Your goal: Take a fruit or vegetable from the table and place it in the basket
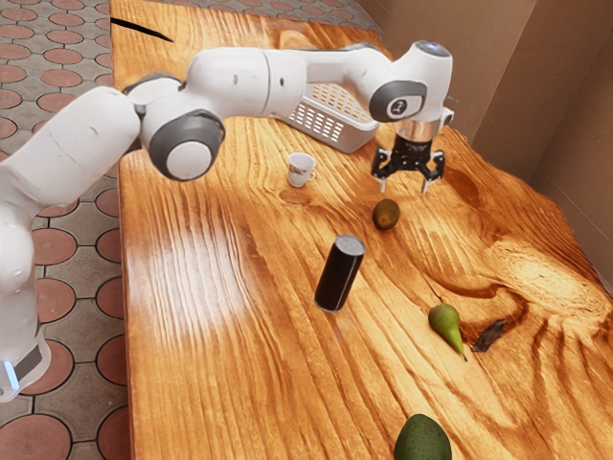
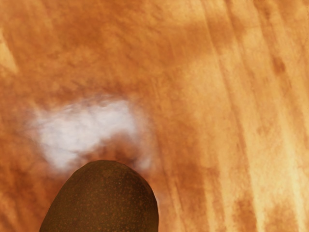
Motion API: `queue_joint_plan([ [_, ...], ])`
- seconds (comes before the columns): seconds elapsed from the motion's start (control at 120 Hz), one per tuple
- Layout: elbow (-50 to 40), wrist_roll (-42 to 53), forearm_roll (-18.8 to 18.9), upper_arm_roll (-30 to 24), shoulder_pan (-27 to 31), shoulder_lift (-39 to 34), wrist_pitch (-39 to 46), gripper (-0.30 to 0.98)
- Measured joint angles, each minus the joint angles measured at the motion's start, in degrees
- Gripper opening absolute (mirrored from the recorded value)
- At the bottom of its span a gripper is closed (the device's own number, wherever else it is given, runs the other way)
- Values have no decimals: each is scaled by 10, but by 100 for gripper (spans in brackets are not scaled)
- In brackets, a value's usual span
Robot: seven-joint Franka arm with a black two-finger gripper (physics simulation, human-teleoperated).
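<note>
My gripper (image 1: 404,188) is open above the table, its two fingers spread apart with nothing between them. Just below the fingertips in the exterior view, a brown kiwi-like fruit (image 1: 386,214) lies on the wood. The same brown fruit (image 2: 104,198) looms large in the wrist view, close under the hand. Behind the arm's wrist stands a light grey perforated basket (image 1: 330,131), partly hidden by the arm. A green pear (image 1: 444,324) and a dark green avocado (image 1: 422,441) also rest on the table.
A white cup (image 1: 301,170) stands near the basket. The black can (image 1: 340,274) is upright mid-table (image 1: 230,383). Beside the pear is a small dark shrivelled piece (image 1: 489,334). A wall rises along the exterior view's right.
</note>
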Motion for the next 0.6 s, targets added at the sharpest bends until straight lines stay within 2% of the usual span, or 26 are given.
queue_joint_plan([
  [0.25, 3, -37, 0, -4, -2, 15, 18, 69],
  [0.6, 3, -68, -1, -4, -2, 29, -11, 69],
])
